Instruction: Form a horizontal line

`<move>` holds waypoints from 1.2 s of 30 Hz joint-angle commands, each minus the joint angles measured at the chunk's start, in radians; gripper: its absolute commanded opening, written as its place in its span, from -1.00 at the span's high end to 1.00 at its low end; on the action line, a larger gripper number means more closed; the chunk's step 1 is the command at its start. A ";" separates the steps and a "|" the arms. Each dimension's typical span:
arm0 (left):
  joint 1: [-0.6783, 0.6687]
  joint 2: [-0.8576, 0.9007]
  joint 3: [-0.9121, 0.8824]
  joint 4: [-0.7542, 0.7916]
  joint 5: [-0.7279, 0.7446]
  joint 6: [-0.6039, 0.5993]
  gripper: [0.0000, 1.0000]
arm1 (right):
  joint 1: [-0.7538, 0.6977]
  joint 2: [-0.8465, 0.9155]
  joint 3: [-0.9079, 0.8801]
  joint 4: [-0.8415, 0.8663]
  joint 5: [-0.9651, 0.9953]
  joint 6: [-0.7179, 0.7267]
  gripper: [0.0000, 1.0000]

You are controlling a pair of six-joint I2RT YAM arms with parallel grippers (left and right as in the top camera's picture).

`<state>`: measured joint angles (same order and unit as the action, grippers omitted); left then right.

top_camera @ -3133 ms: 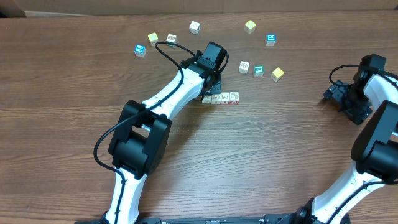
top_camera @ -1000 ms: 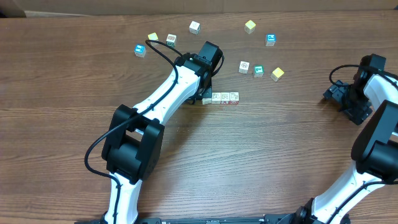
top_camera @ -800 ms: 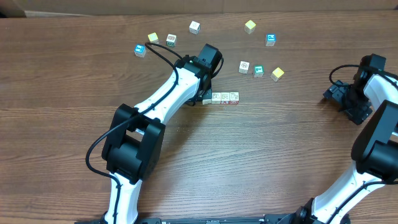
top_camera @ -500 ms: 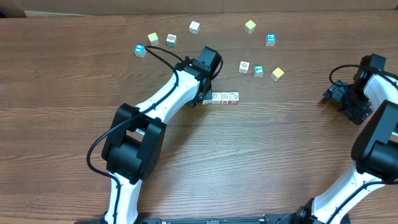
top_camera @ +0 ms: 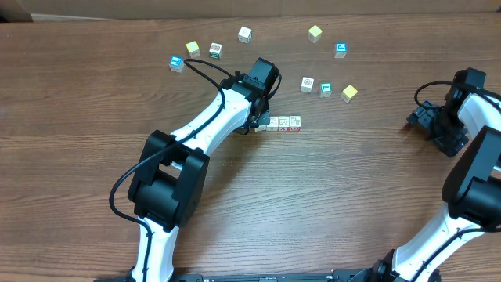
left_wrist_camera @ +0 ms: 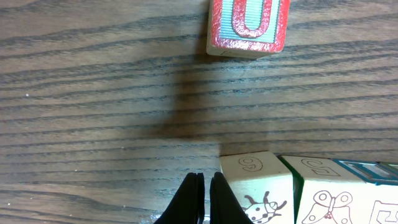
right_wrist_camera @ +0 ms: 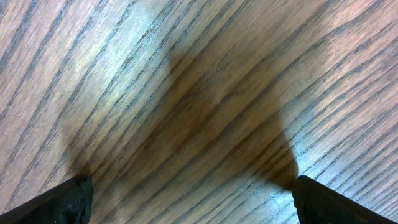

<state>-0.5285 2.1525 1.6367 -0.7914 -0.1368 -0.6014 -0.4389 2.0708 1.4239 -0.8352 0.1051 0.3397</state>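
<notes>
Note left gripper (left_wrist_camera: 205,190) low over the brown wood-grain desk (top_camera: 329,204), jaws pressed together with nothing between them. Find, just beside the tips on their right, the whitish wooden cube with a ladybird print (left_wrist_camera: 258,186), end piece of the horizontal line (top_camera: 282,123); cannot tell whether touching or barely apart. Trace the line's long axis away from the jaws to the right, straight across the desk: ladybird cube first, then the whitish wooden cube with a butterfly print (left_wrist_camera: 326,199) flush against it, then more past the wrist view's edge. Count three cubes plainly from overhead; leave a fourth unconfirmed, with the line's left end hidden under the gripper. Judge any coming nudge as a sideways one along that axis, and take the left arm (top_camera: 211,129) as by far the nearer.

Further ahead of the jaws, mark the red-bordered wooden cube printed with a U (left_wrist_camera: 249,25), apart from the line. Beyond, log loose small cubes scattered toward the desk's far edge, a yellow cube (top_camera: 315,32) and a blue-marked cube (top_camera: 340,49) among them, none joined to the line.

Farthest off, place right gripper (right_wrist_camera: 196,199) at the desk's right side, well apart from every cube, jaws spread wide and empty over bare wood.

Against three seconds earlier: see the left arm's elbow swung leftward and its wrist drawn slightly left; find line, loose cubes and right arm (top_camera: 477,149) unmoved.
</notes>
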 commanded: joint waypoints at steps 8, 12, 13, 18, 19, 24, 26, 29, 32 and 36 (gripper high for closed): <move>0.003 -0.026 -0.006 0.026 0.034 -0.012 0.92 | -0.006 0.011 -0.010 0.000 0.026 0.000 -1.00; 0.003 -0.026 -0.006 0.026 0.033 -0.012 0.92 | -0.006 0.011 -0.010 0.000 0.026 0.000 -1.00; 0.003 -0.026 -0.006 0.026 0.033 -0.012 0.92 | -0.006 0.011 -0.010 0.000 0.026 0.000 -1.00; 0.003 -0.026 -0.006 0.020 0.030 -0.004 0.92 | -0.006 0.011 -0.010 0.000 0.026 0.001 -1.00; 0.003 -0.026 -0.006 0.018 0.029 -0.004 0.91 | -0.006 0.011 -0.010 0.000 0.026 0.000 -1.00; 0.003 -0.026 -0.006 0.018 0.030 -0.004 0.92 | -0.006 0.011 -0.010 0.000 0.026 0.001 -1.00; 0.001 -0.026 -0.006 0.018 0.031 -0.004 0.92 | -0.006 0.011 -0.010 0.000 0.026 0.000 -1.00; -0.002 -0.026 -0.006 0.018 0.030 -0.005 0.92 | -0.006 0.011 -0.009 0.000 0.026 0.000 -1.00; -0.002 -0.026 -0.006 0.017 0.030 -0.004 0.92 | -0.006 0.011 -0.010 0.000 0.026 0.001 -1.00; -0.002 -0.026 -0.006 0.018 0.043 -0.004 0.92 | -0.006 0.011 -0.009 0.000 0.026 0.000 -1.00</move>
<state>-0.5285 2.1525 1.6363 -0.7715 -0.1081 -0.6006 -0.4389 2.0708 1.4239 -0.8349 0.1051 0.3401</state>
